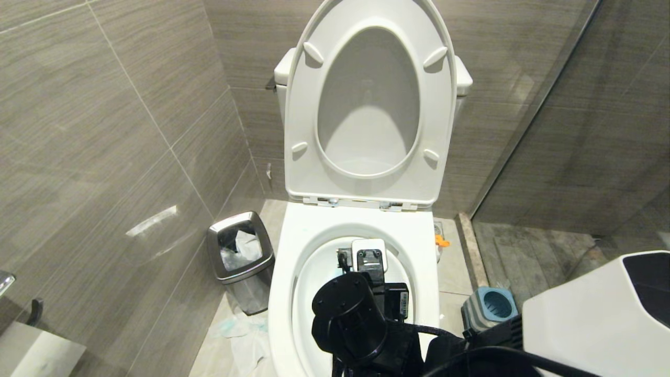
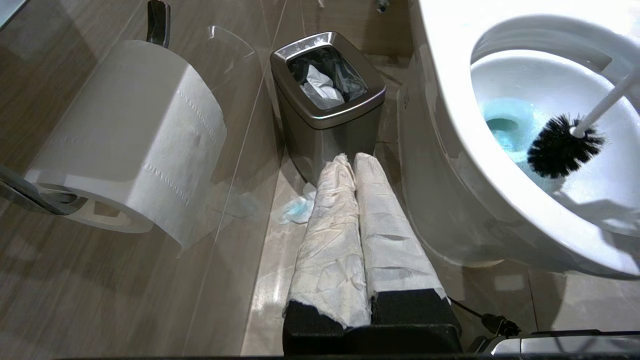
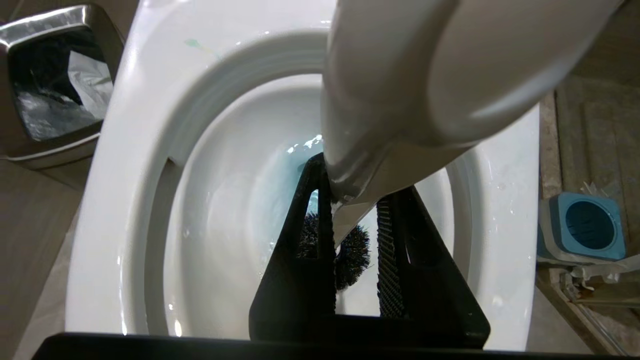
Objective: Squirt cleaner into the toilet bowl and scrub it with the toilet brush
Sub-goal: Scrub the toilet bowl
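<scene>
Over the glossy oval toilet bowl (image 3: 150, 150), the right claw (image 3: 350, 220) grips the bristly toilet brush (image 3: 350, 250).

Toilet bowl (image 1: 282, 293): white glossy ceramic oval, seat and lid raised upright against the tank, blue-tinted water pooled at the bottom. Toilet brush (image 2: 565, 146): slim white handle, round black bristle head, tilted down inside the bowl, with the head low against the inner wall just beside the blue water. The handle's upper end runs out of the left wrist view.
</scene>
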Motion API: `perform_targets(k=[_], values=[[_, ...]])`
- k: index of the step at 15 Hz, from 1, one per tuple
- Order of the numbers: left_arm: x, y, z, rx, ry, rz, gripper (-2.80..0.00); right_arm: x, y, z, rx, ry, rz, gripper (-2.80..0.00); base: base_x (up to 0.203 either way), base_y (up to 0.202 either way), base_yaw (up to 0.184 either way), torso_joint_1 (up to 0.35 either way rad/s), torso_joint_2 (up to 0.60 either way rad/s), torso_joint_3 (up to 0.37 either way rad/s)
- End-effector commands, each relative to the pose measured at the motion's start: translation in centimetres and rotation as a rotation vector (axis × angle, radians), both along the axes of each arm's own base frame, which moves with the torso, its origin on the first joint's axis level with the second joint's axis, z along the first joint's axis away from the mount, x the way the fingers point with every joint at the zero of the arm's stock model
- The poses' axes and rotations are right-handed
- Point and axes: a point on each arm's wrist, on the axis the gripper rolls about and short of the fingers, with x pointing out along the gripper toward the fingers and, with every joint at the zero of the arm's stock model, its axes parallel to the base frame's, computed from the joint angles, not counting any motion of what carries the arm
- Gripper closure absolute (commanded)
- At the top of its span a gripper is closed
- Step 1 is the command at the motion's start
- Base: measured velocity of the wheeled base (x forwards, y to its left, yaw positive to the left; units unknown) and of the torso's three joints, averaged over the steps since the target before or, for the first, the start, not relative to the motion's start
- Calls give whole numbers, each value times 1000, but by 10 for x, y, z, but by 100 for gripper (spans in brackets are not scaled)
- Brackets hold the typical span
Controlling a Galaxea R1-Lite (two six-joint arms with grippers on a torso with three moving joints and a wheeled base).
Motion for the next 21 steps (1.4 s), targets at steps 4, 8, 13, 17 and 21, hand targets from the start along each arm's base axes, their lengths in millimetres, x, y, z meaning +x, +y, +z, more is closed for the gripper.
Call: perform_targets(k=[4,8,13,17,21], values=[[0,0,0,0,0,0,0,29,11,16,91,-44,-26,0,0,0,0,0,0,0],[0,0,0,0,0,0,0,68,15,4,101,-47,-59,0,0,0,0,0,0,0],[0,0,0,0,0,1,0,106,16,-10,113,-54,-85,0,0,0,0,0,0,0],[0,0,0,0,0,1,0,118,3,-1,108,-71,-119,0,0,0,0,0,0,0],[0,0,0,0,0,0,0,123,-14,3,85,-67,-158,0,0,0,0,0,0,0]])
